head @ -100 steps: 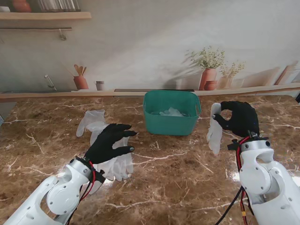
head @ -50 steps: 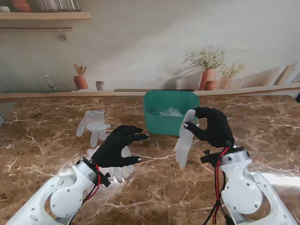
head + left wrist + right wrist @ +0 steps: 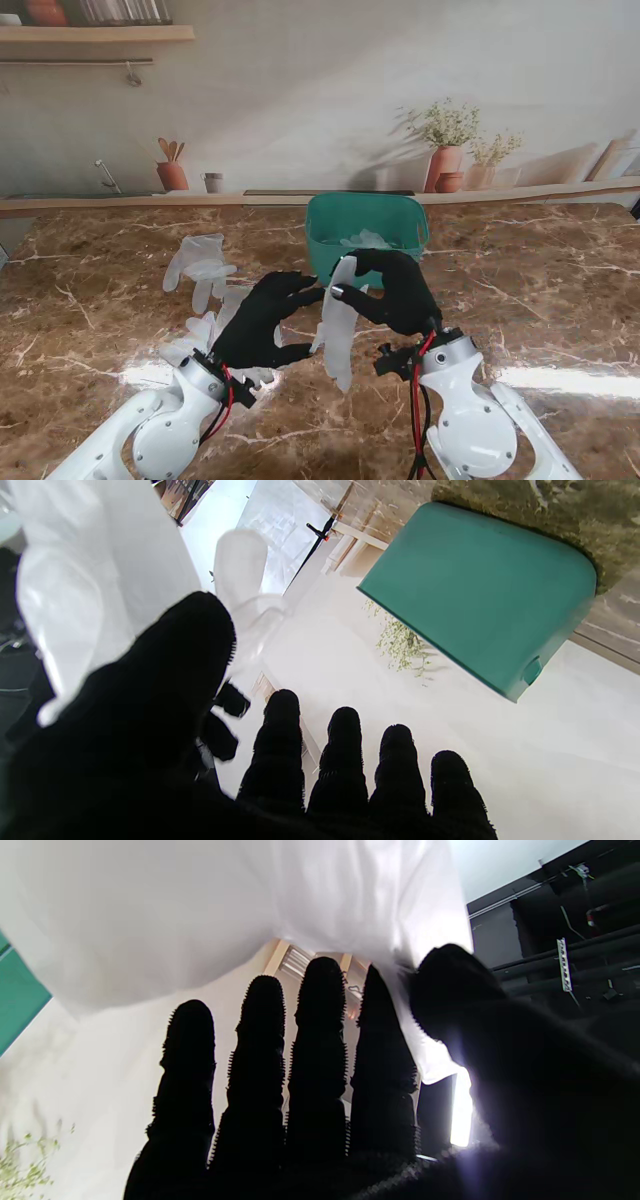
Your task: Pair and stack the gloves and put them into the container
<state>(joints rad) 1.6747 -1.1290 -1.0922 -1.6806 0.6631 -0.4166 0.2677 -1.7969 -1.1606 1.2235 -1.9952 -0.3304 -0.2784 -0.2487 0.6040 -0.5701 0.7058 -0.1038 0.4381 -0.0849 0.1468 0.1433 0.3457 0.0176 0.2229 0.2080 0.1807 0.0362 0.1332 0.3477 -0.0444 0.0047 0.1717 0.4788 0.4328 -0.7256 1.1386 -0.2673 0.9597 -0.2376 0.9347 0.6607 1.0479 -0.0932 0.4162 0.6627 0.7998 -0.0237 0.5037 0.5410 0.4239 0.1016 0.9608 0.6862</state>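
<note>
A: Gloves status: one white glove (image 3: 338,322) hangs in the air from the right hand (image 3: 392,290), pinched at the cuff between thumb and index finger (image 3: 382,1050), fingers of the glove dangling down toward the table (image 3: 90,300). It sits in front of the green container (image 3: 366,240), nearer to me.

B: Left hand?

A: Left hand (image 3: 262,322) holds nothing. Fingers spread, thumb tip right at the hanging glove's edge; left wrist view shows the glove just beside the thumb (image 3: 165,680). Real contact, can't tell.

B: Other gloves?

A: A flat glove (image 3: 200,262) lies on the marble to the left of the container, farther from me than the left hand. A second glove on the table (image 3: 200,335) lies under the left hand, mostly hidden by it. Can't tell if that's one glove or a stacked pair.

B: Container contents?

A: Pale glove material (image 3: 365,239) visible inside. Count unclear.

B: Right wrist view?

A: White glove sheet across the upper part of the frame, four fingers lined up, thumb pressed against the sheet. Sliver of green container at the edge.
</note>
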